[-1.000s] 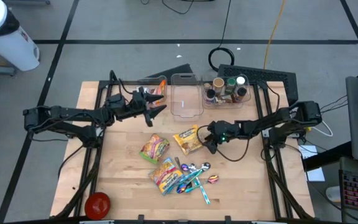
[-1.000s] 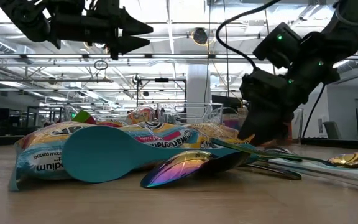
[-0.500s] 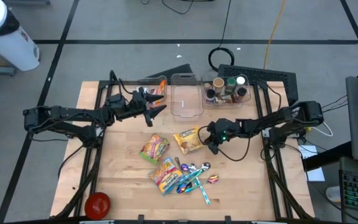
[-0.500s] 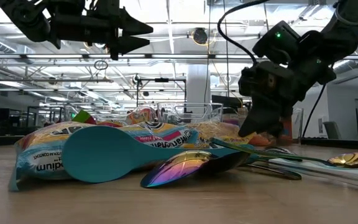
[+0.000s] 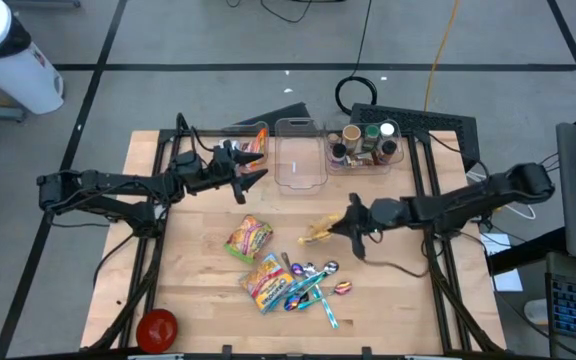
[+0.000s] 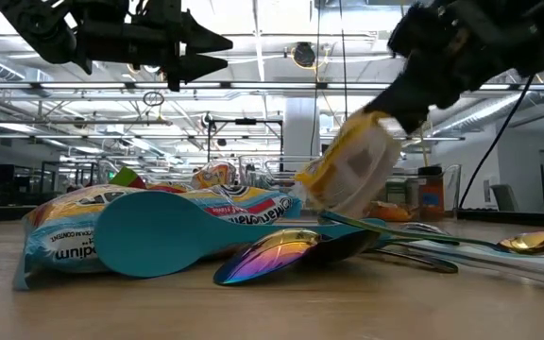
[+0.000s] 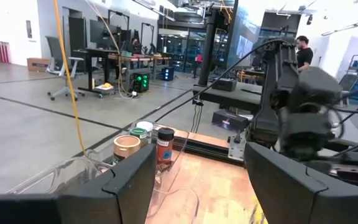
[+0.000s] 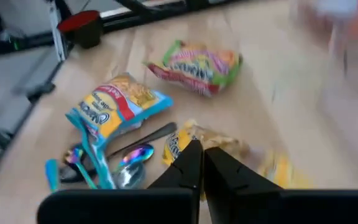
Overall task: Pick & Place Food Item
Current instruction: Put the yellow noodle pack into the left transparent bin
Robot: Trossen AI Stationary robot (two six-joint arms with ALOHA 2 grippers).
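A yellow snack packet (image 5: 319, 231) hangs tilted from my right gripper (image 5: 354, 222), which is shut on it over the middle of the table; the low view shows the yellow packet (image 6: 348, 176) below the right gripper (image 6: 412, 93). A green-and-pink packet (image 5: 248, 238) and a blue-and-yellow packet (image 5: 265, 279) lie flat on the wood. My left gripper (image 5: 251, 181) hovers open and empty above the table's far left part, beside the clear bins. My right gripper pinches the yellow packet's end toward the table's right (image 8: 219, 147) between its two shut fingers (image 8: 190, 167). It comes slanting down from the right. The packet droops below the fingers, tilted on edge. Whether its lower end (image 6: 321, 200) is clear of the table cannot be told.
Several spoons (image 5: 313, 285), one with a teal handle, lie at the table's near middle. A red bowl (image 5: 156, 327) sits at the near left corner. At the far edge stand an empty clear bin (image 5: 299, 156), a bin of jars (image 5: 365, 145) and a bin with orange contents (image 5: 255, 141).
My right gripper has shut on the yellow packet and gone up. The packet, flat on the wood before, now hangs tipped on edge below the fingers.
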